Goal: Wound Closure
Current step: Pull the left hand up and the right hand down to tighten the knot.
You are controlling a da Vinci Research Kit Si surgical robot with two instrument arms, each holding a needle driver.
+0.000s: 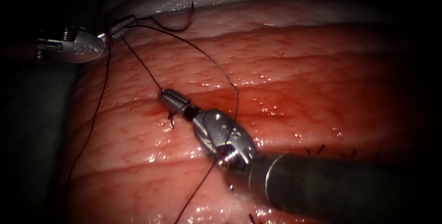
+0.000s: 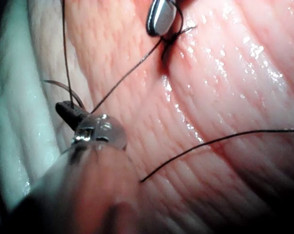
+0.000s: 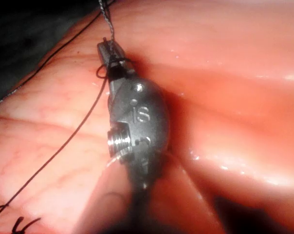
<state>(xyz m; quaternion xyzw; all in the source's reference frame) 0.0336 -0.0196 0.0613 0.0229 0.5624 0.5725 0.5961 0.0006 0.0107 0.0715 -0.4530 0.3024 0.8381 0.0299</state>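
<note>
Right tool (image 1: 172,98), nearest your endoscope, lies on the tissue (image 1: 294,67) with jaws clenched on the thread (image 1: 140,65) beside the stitch site at the cut (image 1: 171,120). Your left tool (image 1: 120,26) sits up and to the left, jaws closed on the thread close to the needle (image 1: 182,23). That needle lies free of the tissue at the far edge, so the left tool is nearer it. Between both tools the thread runs taut.

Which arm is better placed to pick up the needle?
Left, likely: the needle lies beside the left pincer, itself holding thread; the right pincer is farther off, shut on thread at the cut.
</note>
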